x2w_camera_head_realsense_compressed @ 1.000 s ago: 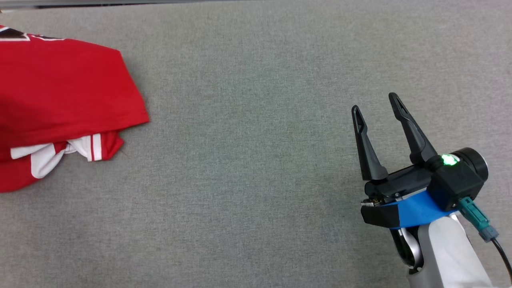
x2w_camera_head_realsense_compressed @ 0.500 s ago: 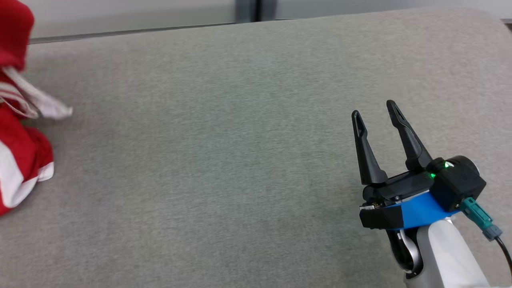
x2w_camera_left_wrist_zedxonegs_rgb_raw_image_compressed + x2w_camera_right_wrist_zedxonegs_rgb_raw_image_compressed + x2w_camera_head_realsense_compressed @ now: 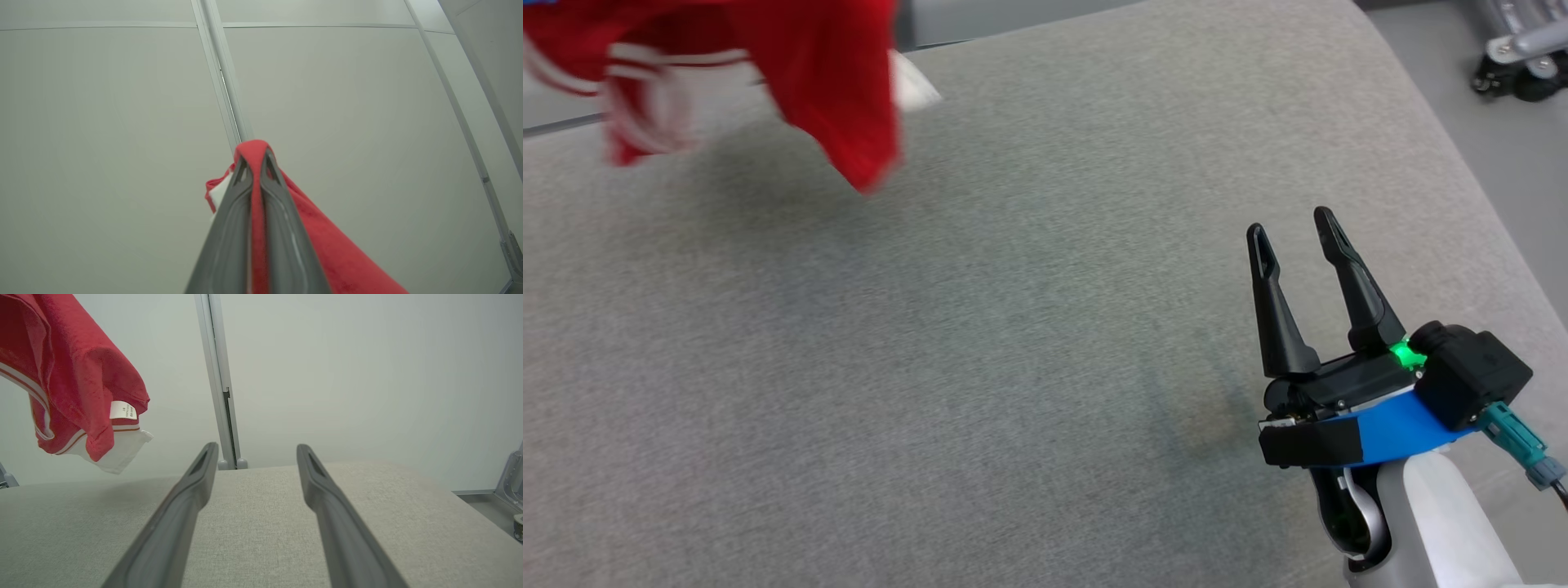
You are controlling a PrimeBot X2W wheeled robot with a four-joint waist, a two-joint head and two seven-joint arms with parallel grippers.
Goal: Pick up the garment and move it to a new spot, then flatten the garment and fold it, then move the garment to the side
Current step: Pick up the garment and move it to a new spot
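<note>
Garment [image 3: 837, 90] pinched in left pincer [image 3: 254, 158], hanging above table [image 3: 1013, 367].

A grey, fabric-covered worktop [image 3: 1029, 343] is seen spread across the head view, its far right corner rounded off, and a soft shadow is cast on it near the far left. Beyond that corner a smooth grey floor [image 3: 1445, 122] is shown, with a metal frame on a dark castor [image 3: 1517, 61] parked at the top right edge. Behind the worktop pale wall panels [image 3: 347, 375] are lined up, split by a grey upright post [image 3: 215, 375].
</note>
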